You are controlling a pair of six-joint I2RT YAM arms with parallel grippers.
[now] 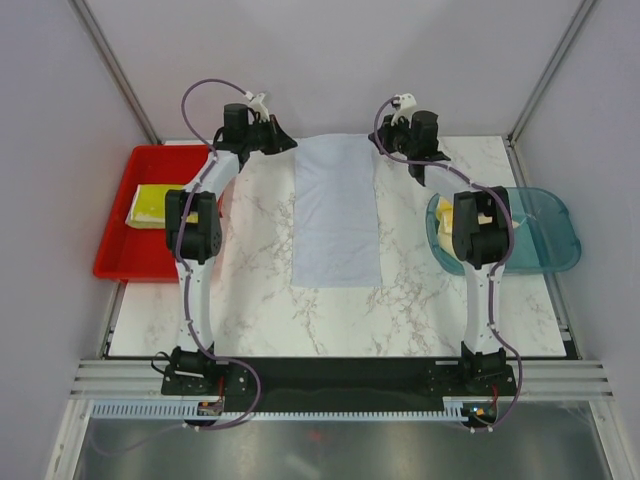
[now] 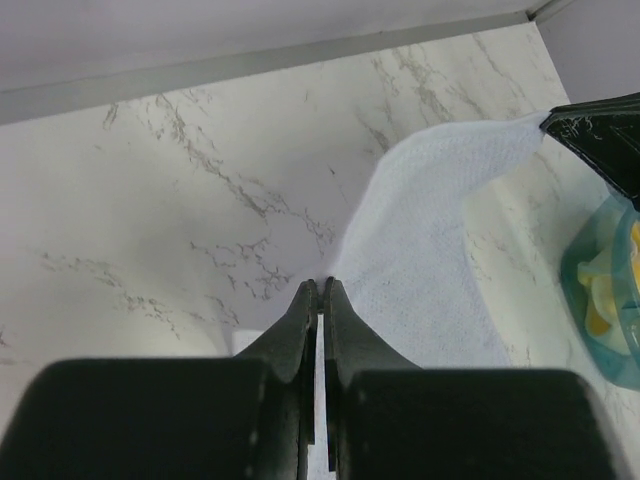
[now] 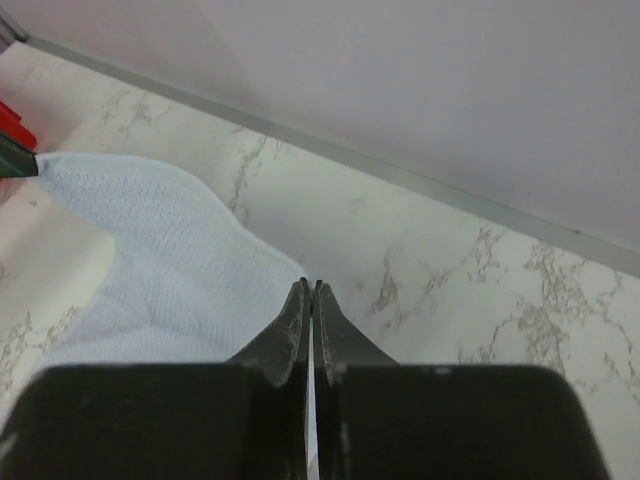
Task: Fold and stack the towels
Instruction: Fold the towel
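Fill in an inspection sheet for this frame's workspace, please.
Surface: marble table, no spills seen.
Job's things: white-grey towel laid lengthwise mid-table; yellow towel in red tray; yellow and cream towels in teal bin.
Clutter: nothing seen.
Tools: left tool and right tool each shut on a far corner of the white-grey towel.
Cables: purple cables loop along both arms, off the cloth.
Surroundings: grey walls.

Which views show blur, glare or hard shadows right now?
Top external: even soft light, sharp, no glare on the table. Left wrist: left claw dark and soft near the lens, towel blurred by motion, faint shadow on the table beside it. Right wrist: same, right claw blurred up close, towel and table blurred by motion.
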